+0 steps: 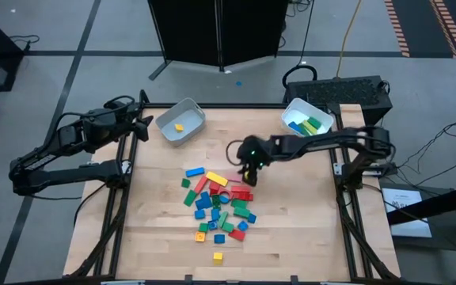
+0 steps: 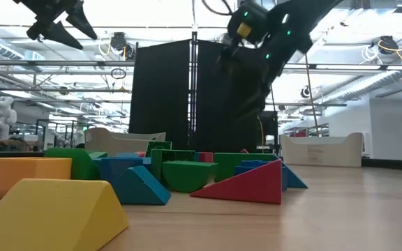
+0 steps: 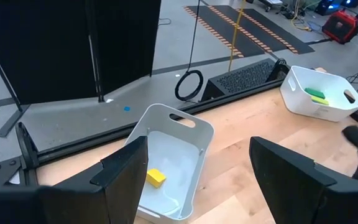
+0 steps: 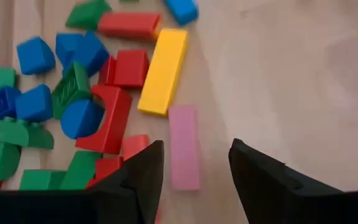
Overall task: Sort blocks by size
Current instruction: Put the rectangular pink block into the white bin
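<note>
A pile of red, blue, green and yellow blocks (image 1: 216,206) lies on the wooden table's middle. My right gripper (image 1: 248,169) hangs open above the pile's far right end, touching nothing. In its wrist view the fingers (image 4: 143,171) stand over a pale pink bar (image 4: 184,146) that lies flat beside a yellow bar (image 4: 163,71). My left gripper (image 1: 144,123) waits open in the air by the far left bin (image 1: 182,121), which holds one yellow block (image 3: 156,178).
The far right white bin (image 1: 307,119) holds green and blue blocks (image 3: 316,94). A lone yellow block (image 1: 218,256) lies near the front edge. Bare wood shows on the table's left and right sides. In the low view a yellow wedge (image 2: 61,213) stands close.
</note>
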Available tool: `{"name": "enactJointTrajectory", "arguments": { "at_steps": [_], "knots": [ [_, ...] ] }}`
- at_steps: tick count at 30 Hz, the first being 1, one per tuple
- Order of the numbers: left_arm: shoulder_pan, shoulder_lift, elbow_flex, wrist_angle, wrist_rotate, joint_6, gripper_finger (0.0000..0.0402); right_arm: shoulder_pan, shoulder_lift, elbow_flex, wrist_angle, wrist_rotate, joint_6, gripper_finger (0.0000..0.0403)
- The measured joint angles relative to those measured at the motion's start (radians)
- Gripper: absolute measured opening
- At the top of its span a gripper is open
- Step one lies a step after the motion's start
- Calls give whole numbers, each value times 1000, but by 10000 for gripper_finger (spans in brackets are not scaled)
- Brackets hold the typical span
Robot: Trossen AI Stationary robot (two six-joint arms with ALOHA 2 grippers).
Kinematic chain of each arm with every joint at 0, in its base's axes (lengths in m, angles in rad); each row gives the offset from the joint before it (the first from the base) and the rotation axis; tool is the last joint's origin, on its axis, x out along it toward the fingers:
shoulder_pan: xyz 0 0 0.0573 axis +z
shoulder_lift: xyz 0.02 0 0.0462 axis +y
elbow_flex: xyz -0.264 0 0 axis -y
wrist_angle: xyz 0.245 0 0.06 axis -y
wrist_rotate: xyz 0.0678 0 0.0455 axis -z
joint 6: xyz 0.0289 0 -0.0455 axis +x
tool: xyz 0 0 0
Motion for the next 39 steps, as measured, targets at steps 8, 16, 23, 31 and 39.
{"name": "enactJointTrajectory", "arguments": {
  "at_steps": [8,16,23,31,39],
  "knots": [
    [0,0,0,0,1,0,281,44,83,0,111,14,9,220],
    [0,0,0,-5,1,1,281,51,129,0,115,89,15,245],
    [0,0,0,-5,1,2,281,51,135,1,118,112,13,236],
    [0,0,0,-5,8,1,281,60,154,0,121,133,15,238],
    [0,0,0,-5,17,1,281,64,201,3,158,161,54,238]
  ]
}}
